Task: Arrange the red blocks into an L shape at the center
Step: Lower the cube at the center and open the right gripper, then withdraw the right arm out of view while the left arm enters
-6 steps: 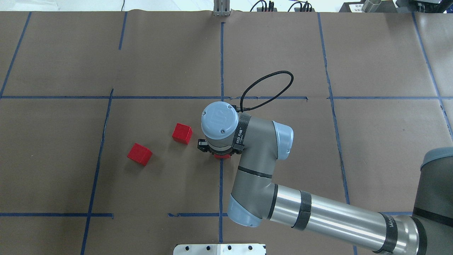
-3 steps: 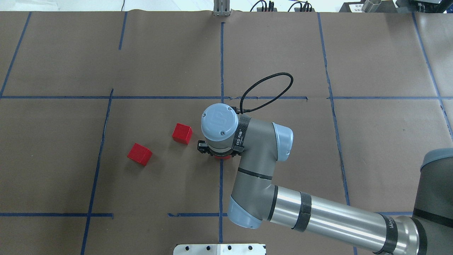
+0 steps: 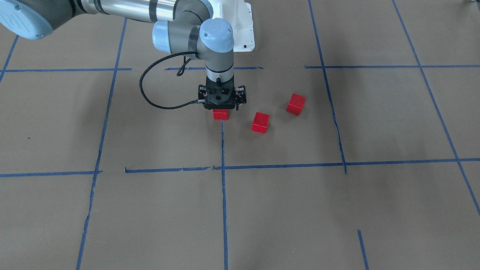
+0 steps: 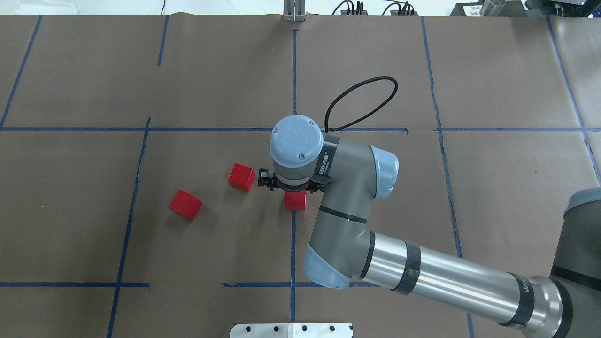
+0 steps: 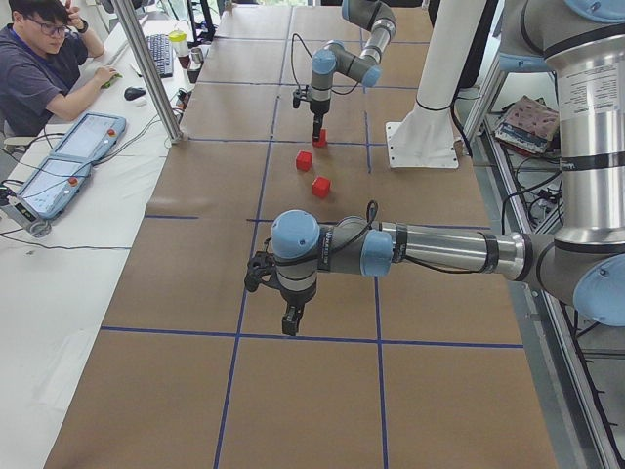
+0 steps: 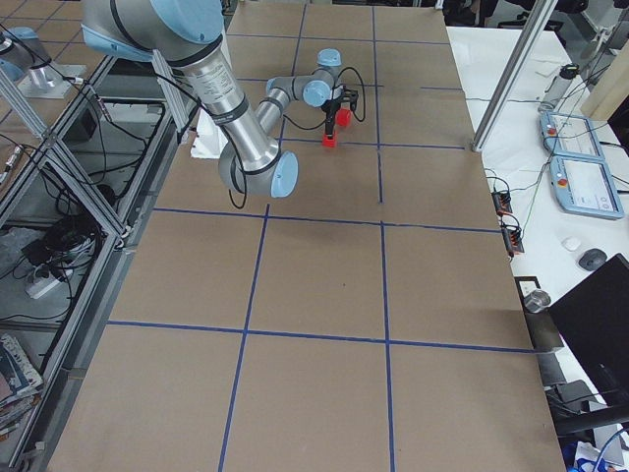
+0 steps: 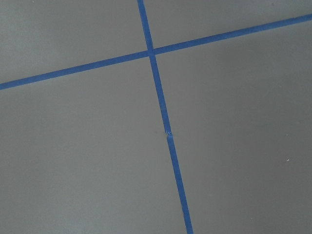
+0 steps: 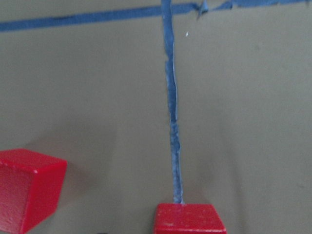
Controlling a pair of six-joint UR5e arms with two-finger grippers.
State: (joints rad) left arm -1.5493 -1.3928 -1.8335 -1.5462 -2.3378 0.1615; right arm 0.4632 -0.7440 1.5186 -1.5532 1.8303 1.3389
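Three red blocks lie in the center cell (image 4: 211,244). One (image 4: 295,201) sits on the vertical tape line (image 4: 293,244); it also shows in the front view (image 3: 220,114) and at the bottom of the right wrist view (image 8: 190,219). A second (image 4: 242,177) lies just left of it and a third (image 4: 185,204) farther left. My right gripper (image 3: 221,108) hangs just above the block on the line, open and apart from it. My left gripper (image 5: 290,320) shows only in the exterior left view, over a tape line far from the blocks; I cannot tell whether it is open.
A black cable loop (image 4: 366,101) sticks out behind the right wrist. A metal base plate (image 4: 291,330) lies at the near table edge. An operator (image 5: 39,68) sits at a side desk. The left wrist view shows only a tape crossing (image 7: 150,51).
My right wrist has risen and shifted slightly away from the robot, leaving the block on the tape line, which now shows more fully. The other two blocks have not moved.
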